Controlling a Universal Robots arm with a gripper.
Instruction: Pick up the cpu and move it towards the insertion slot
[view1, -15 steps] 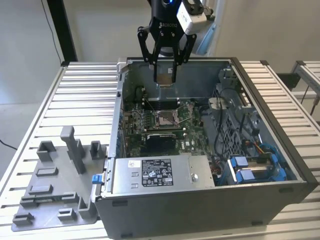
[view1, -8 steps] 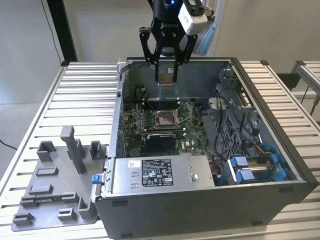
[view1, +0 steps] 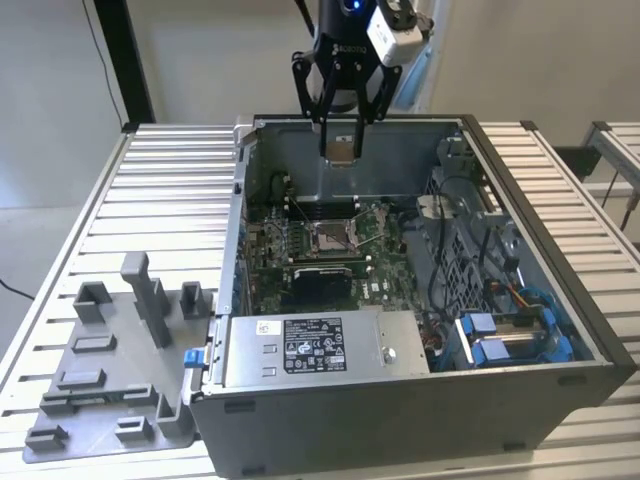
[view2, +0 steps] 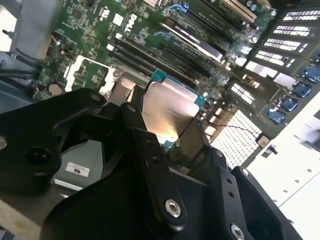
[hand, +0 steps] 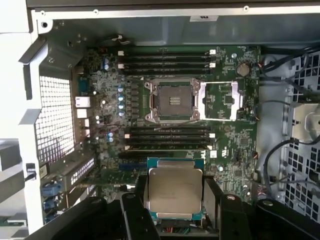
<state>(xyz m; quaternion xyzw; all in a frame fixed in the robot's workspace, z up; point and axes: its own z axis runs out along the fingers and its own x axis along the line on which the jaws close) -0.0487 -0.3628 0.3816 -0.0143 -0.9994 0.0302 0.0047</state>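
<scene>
The cpu (view1: 343, 148), a thin square chip with a pale silvery top, hangs over the motherboard in the open computer case. My gripper (view1: 343, 152) is shut on it, a black finger on either side. In the first wrist view the cpu (hand: 175, 189) sits between the fingers (hand: 141, 192), with its teal edge showing. The second wrist view shows the cpu (view2: 167, 111) held the same way. The insertion slot (view1: 333, 237), a square socket with a silver frame and brownish centre, lies open on the green motherboard below. In the first wrist view the insertion slot (hand: 172, 100) is some way from the chip.
A grey plastic tray (view1: 110, 370) with upright blocks stands on the slatted table at the exterior view's left. Inside the case (view1: 235, 210), a labelled silver power-supply box (view1: 310, 345) lies at the front, with blue cables (view1: 510, 335) and a drive cage at the right. Memory slots (hand: 167, 57) flank the socket.
</scene>
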